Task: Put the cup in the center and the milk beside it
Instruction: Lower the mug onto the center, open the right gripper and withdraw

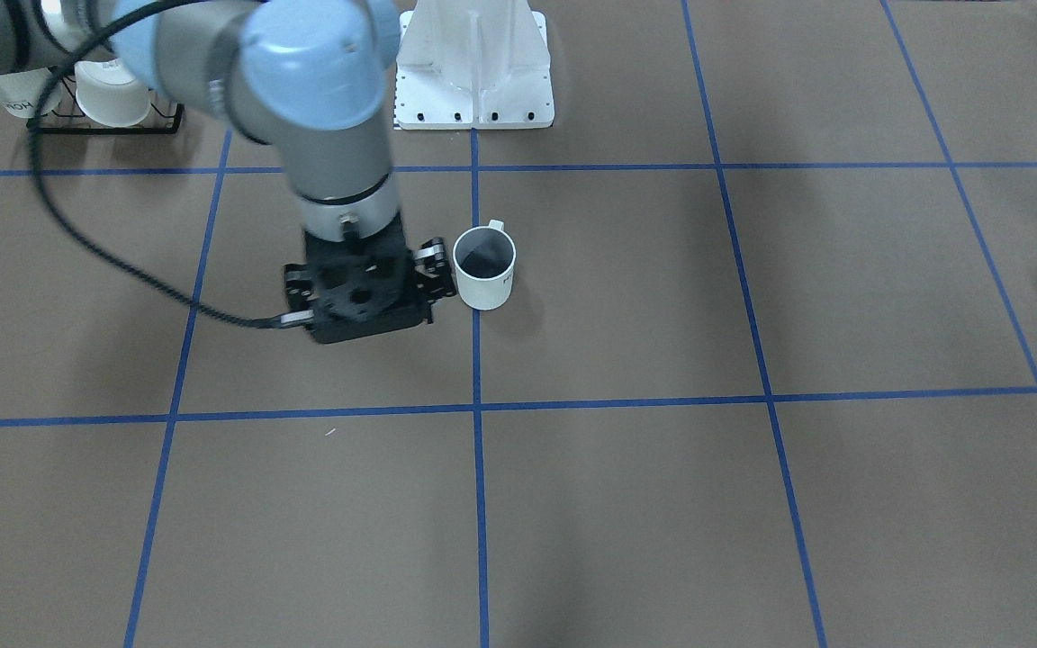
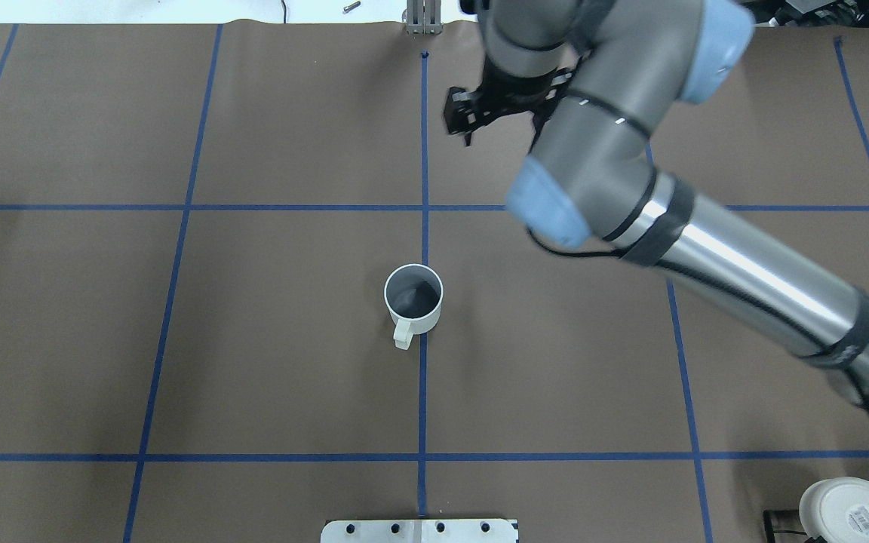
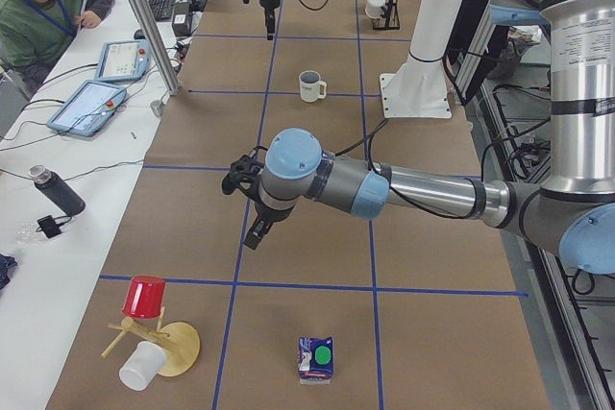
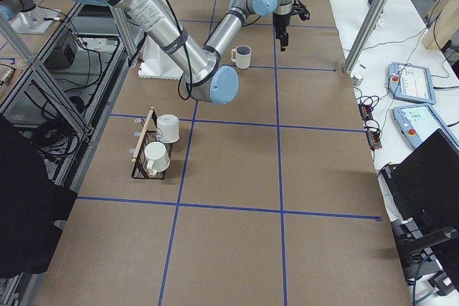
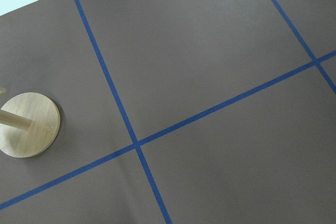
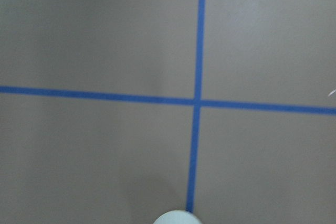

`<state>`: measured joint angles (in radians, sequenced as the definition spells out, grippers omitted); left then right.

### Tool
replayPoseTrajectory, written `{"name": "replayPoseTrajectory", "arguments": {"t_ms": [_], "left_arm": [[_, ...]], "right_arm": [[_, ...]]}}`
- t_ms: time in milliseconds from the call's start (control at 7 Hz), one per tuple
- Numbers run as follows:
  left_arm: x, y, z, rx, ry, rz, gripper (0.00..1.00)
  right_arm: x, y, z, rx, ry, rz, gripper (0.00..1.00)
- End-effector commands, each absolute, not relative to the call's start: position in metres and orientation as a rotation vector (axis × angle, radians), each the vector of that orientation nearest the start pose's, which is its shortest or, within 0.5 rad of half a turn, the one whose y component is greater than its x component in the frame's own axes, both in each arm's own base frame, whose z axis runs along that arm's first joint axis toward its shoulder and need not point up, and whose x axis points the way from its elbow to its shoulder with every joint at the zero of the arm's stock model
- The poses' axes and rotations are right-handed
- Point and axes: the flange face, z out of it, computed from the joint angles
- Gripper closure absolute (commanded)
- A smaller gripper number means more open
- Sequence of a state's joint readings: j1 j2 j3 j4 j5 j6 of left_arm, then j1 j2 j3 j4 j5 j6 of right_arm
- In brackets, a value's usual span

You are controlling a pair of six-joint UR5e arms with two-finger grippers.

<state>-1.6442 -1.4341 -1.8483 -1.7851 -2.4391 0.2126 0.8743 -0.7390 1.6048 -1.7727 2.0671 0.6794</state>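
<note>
The cup (image 2: 413, 298), a white mug with a grey inside, stands upright on the middle blue tape line of the center rectangles (image 2: 299, 332), handle toward the robot. It also shows in the front view (image 1: 484, 270) and the two side views (image 3: 309, 85) (image 4: 242, 56). My right gripper (image 1: 361, 292) (image 2: 498, 113) hangs raised beside the cup, apart from it, empty, jaws shut. The milk (image 3: 315, 359), a blue carton with a green cap, sits near the table's left end. My left gripper (image 3: 259, 228) hovers between the milk and the cup; I cannot tell whether it is open or shut.
A black wire rack with white cups (image 4: 154, 147) (image 1: 113, 90) stands at the robot's right end. A wooden mug tree (image 3: 159, 343) (image 5: 26, 124) with a red cup (image 3: 144, 297) stands by the milk. The white arm mount (image 1: 473, 72) is behind the cup. An operator (image 3: 43, 16) sits along the far side.
</note>
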Motion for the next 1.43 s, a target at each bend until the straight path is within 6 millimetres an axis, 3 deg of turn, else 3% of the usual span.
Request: {"name": "replayPoseTrajectory", "arguments": {"t_ms": [0,143,286,429,571,714,857,1000,1143,1286], "left_arm": [[-0.091,-0.434,0.569,0.451,0.796,0.281,0.01],[-0.099,-0.432,0.582,0.448,0.79,0.281,0.0],[-0.132,-0.429,0.607,0.467,0.764,0.281,0.0],[-0.151,-0.423,0.631,0.455,0.756,0.261,0.0],[-0.169,-0.413,0.652,0.437,0.758,0.206,0.01],[-0.177,-0.414,0.683,0.412,0.765,0.211,0.01],[-0.187,-0.427,0.722,0.381,0.777,0.226,0.01],[-0.187,-0.419,0.733,0.357,0.787,0.198,0.01],[-0.177,-0.382,0.757,0.317,0.805,0.178,0.01],[-0.164,-0.34,0.768,0.313,0.806,0.16,0.01]], "right_arm": [[-0.204,-0.625,0.292,0.248,-0.765,-0.31,0.0],[-0.14,-0.611,0.351,0.255,-0.726,-0.324,0.0],[-0.074,-0.594,0.402,0.254,-0.731,-0.359,0.0],[-0.008,-0.566,0.463,0.231,-0.757,-0.337,0.0],[0.043,-0.538,0.507,0.212,-0.733,-0.284,0.0],[0.073,-0.517,0.526,0.208,-0.7,-0.239,0.0],[0.078,-0.511,0.537,0.189,-0.635,-0.23,0.0],[0.079,-0.503,0.548,0.172,-0.613,-0.226,0.0],[0.079,-0.499,0.551,0.184,-0.615,-0.228,0.0],[0.079,-0.497,0.554,0.182,-0.613,-0.23,0.0]]}}
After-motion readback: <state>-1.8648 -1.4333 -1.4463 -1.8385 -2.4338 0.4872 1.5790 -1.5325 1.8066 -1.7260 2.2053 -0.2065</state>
